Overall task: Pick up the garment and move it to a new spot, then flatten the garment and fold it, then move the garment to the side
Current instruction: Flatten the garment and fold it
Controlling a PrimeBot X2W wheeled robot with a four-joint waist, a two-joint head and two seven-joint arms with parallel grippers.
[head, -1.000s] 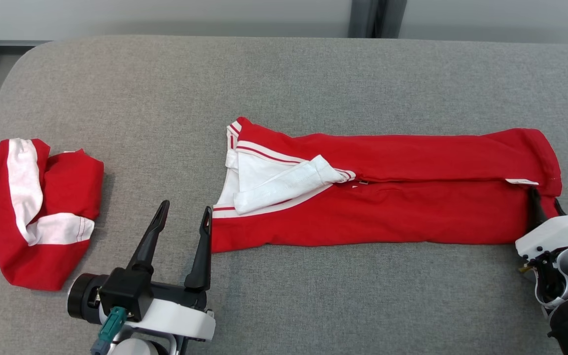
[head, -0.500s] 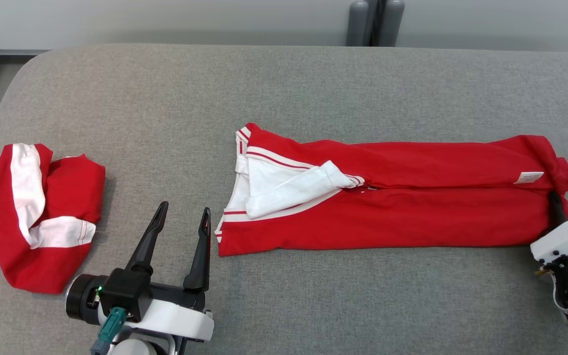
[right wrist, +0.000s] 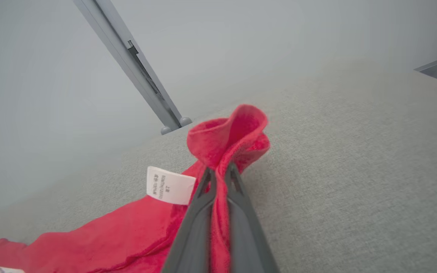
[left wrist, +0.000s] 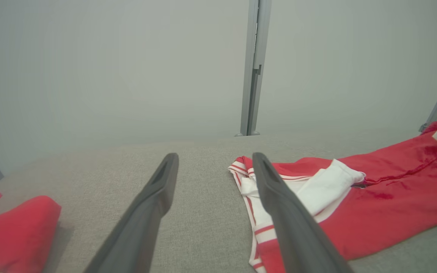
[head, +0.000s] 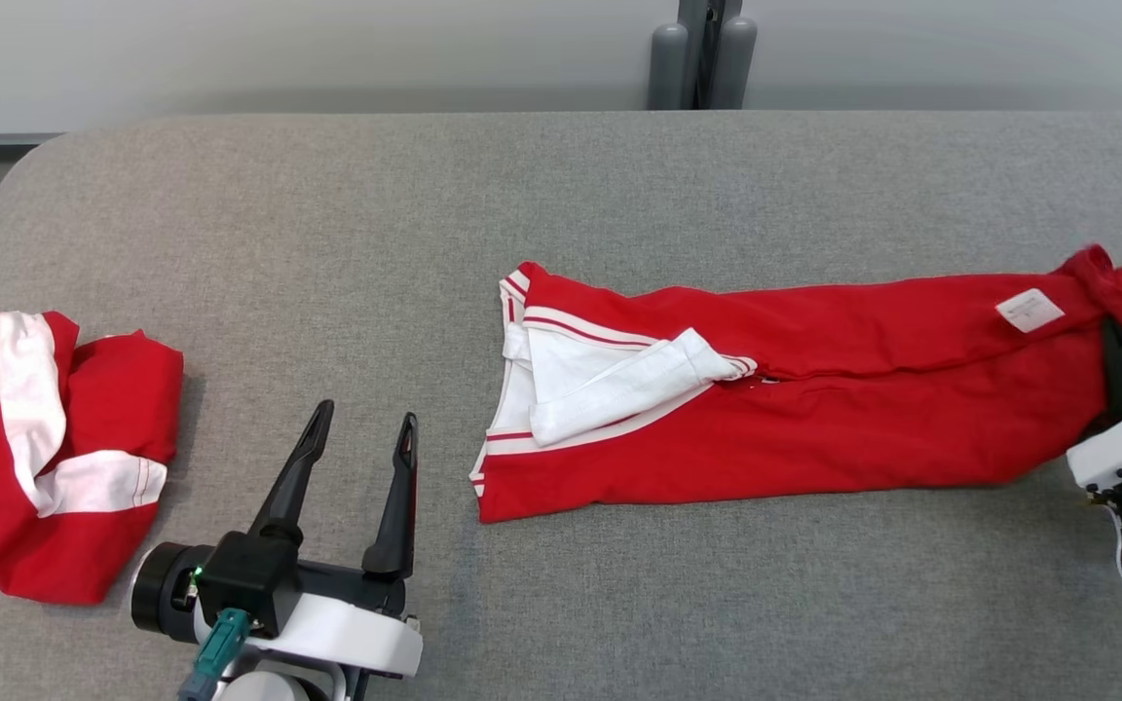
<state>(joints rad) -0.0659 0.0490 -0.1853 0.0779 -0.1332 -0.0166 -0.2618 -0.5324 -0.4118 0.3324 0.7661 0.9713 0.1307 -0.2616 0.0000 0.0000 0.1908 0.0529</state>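
A red garment (head: 814, 409) with white collar and striped trim lies folded lengthwise across the grey table (head: 561, 195). It also appears in the left wrist view, red garment (left wrist: 393, 189). My right gripper (head: 1116, 336) is shut on its right end, lifting that hem off the surface; the pinched cloth (right wrist: 228, 136) bunches above the fingers, beside a white label (right wrist: 169, 185). My left gripper (head: 366, 428) stands open just left of the garment's collar end, holding nothing; its fingers (left wrist: 154, 197) point over bare table.
A second red and white garment (head: 45, 448) lies crumpled at the table's left edge. Grey posts (head: 702, 58) stand behind the table's far edge against a pale wall. Bare surface stretches along the back and front of the table.
My right gripper has risen and moved away with the garment's right end, lifting the hem and label. The whole garment slid slightly right. The camera shifted. The left gripper stayed open.
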